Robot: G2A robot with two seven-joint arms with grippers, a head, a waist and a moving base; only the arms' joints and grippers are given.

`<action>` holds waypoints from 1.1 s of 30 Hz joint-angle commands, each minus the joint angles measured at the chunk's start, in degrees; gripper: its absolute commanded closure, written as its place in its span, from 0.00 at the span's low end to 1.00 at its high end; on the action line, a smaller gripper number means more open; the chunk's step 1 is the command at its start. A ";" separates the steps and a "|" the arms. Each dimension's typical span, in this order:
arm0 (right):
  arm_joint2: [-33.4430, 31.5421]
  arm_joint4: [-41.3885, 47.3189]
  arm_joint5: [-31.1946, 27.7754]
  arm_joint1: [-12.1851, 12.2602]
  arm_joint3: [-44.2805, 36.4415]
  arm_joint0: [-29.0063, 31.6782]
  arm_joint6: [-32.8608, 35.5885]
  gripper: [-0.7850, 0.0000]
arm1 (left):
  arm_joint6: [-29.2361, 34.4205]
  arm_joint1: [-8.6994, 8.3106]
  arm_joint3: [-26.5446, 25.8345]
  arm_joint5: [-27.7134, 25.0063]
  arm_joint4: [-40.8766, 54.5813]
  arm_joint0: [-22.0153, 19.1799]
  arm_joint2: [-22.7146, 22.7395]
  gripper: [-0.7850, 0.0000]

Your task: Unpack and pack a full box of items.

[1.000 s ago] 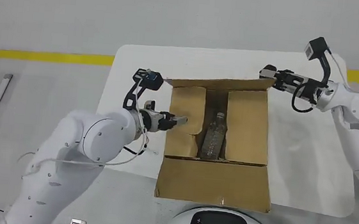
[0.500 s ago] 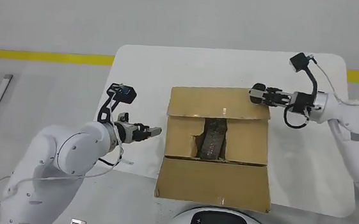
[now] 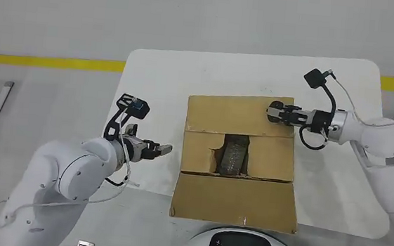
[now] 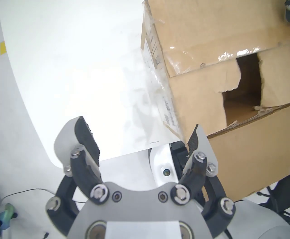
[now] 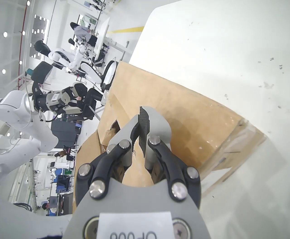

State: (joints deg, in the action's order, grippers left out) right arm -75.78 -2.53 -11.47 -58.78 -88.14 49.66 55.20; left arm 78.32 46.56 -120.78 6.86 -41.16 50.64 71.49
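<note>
Mid-frame on tabletop (image 3: 166,78), box (image 3: 232,200) half-closed; right gripper (image 3: 271,110) pinched shut, empty, over upper flap (image 3: 229,113); left gripper (image 3: 166,148) wide open, empty.

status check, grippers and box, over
Left gripper open, beside the box. Right gripper shut, over the far flap. Flaps mostly folded, bottle visible through the middle gap. Nothing blocking.

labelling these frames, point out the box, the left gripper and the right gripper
box (image 3: 235,200), top view, on its near flap
left gripper (image 4: 139,127), left wrist view, midway between its open fingertips
right gripper (image 5: 141,117), right wrist view, between its shut fingertips
</note>
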 commanded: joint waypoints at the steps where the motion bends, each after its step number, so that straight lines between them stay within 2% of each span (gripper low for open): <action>1: 0.04 -0.10 0.15 0.03 0.16 0.16 -0.38 1.00 | 2.19 -0.71 -0.68 -5.43 -4.90 1.81 1.06 0.00; 6: 0.13 0.03 0.24 0.10 0.60 0.05 -0.96 1.00 | 6.68 -2.02 -1.62 -15.35 -9.16 6.87 3.49 0.00; 11: 0.72 0.18 0.04 0.10 1.39 -0.32 -1.19 1.00 | 7.30 -2.58 -3.11 -21.68 -9.50 11.35 3.17 0.00; 14: 0.97 0.31 0.17 0.07 1.59 -0.66 -1.71 1.00 | 7.35 -2.70 -3.78 -22.97 -10.69 12.62 2.51 0.00; 19: 1.20 0.98 0.49 0.07 0.68 -0.46 -2.30 1.00 | 5.91 -2.52 -4.76 -21.86 -8.23 13.99 1.49 0.00; 24: 1.60 1.49 0.24 0.08 0.27 -0.11 -2.40 1.00 | 5.07 -2.50 -6.15 -24.60 -5.25 14.93 0.22 0.00; 33: 1.91 2.40 0.11 0.15 -0.35 0.09 -2.37 1.00 | 3.21 -2.19 -7.04 -25.62 -2.62 13.19 -1.74 0.00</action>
State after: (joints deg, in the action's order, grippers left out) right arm -73.85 -0.31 -11.32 -58.64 -88.39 49.69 52.82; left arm 81.71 44.33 -127.70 -18.77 -43.88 64.10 70.00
